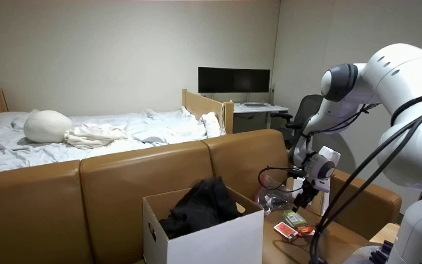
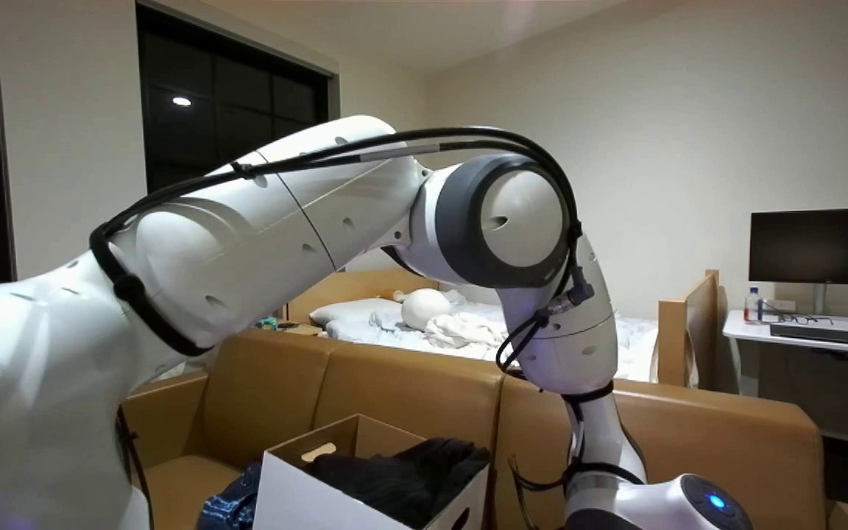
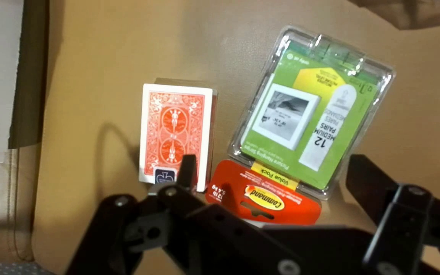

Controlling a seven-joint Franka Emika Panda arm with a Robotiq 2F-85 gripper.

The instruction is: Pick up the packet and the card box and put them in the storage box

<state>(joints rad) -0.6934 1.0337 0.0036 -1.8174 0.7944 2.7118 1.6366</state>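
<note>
1 packet point(image 3: 298, 130), 1 card box point(image 3: 176, 131)

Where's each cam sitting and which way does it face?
Wrist view: wrist-mounted, facing down at card box and packet; open gripper shows.
Exterior view: off-robot, facing couch and bed; arm and gripper at picture right.
Exterior view: close to arm, looking past it toward couch and bed; gripper out of frame.
Both exterior views share storage box, couch, bed and monitor.

There's the storage box point(image 1: 214, 244), foot cropped in both exterior views! Black cloth point(image 1: 203, 209) buries its floor, blue fabric point(image 2: 232, 504) beside it runs off-frame, and near it the gripper point(image 3: 272, 166) masks part of the card box point(image 3: 176, 128) in the wrist view!
</note>
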